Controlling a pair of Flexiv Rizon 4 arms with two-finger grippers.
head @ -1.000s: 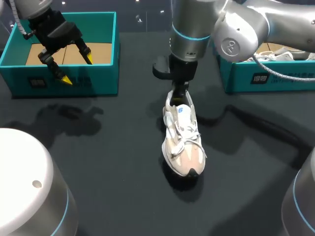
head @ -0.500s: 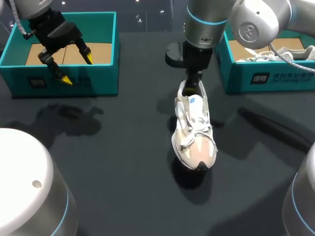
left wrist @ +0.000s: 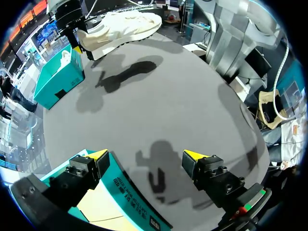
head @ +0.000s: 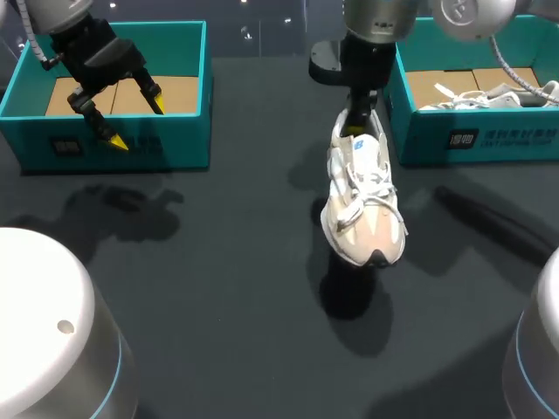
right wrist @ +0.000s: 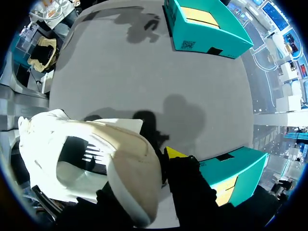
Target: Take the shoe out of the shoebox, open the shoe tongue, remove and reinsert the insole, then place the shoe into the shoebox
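I take this for a robotics lab: my left arm (head: 96, 52) and right arm (head: 371, 17) flank a dark worktop (head: 218, 262) carrying teal shoeboxes (head: 175, 140).

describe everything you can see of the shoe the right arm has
The shoe is a white and beige lace-up sneaker with white laces, a small blue mark on the tongue and a dark spot at the toe tip. The right end effector grips it at the heel collar. It hangs clear of the table, toe pointing toward the near edge, its shadow beneath. It is just beside the right shoebox.
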